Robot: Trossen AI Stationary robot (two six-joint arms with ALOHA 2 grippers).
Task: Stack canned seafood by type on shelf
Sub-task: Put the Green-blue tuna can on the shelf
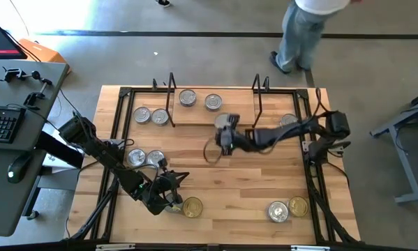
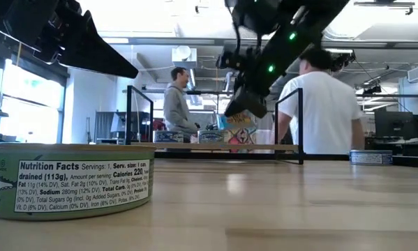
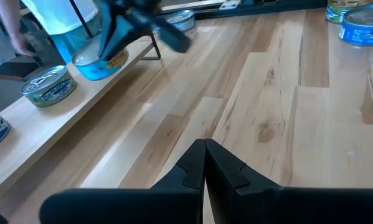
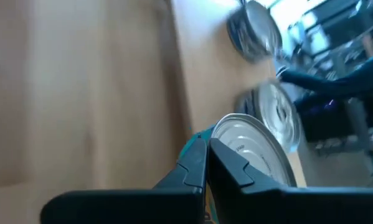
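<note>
Canned seafood sits scattered across the wooden table (image 1: 236, 188): two silver-lidded tins (image 1: 199, 100) rest on the shelf (image 1: 195, 115), a low light-wood board at the table's far side w/ black wire frames (image 1: 170, 87) at both ends, and two more silver tins (image 1: 150, 116) lie just beside its left end. Another silver pair (image 1: 144, 157) sits nr the left arm, a gold-lidded tin (image 1: 192, 206) lies at the front edge, and a silver-and-gold pair (image 1: 287, 208) sits front right. One more tin (image 1: 288, 120) shows partly behind the right arm. The right gripper (image 1: 223, 137) hangs above the table just in front of the shelf, jaws pressed together — a silver-lidded tin (image 4: 251, 158) shows right beside its fingers in the wrist view, but a grip can't be told. The left gripper (image 1: 172, 202) hangs above the table, just behind the gold tin, fingers (image 3: 205, 171) closed on nothing. In the low view a green-labelled tin (image 2: 69, 180) fills the foreground; beyond the table two people (image 2: 177, 97) stand in the room — one in a white shirt (image 2: 324, 111).
</note>
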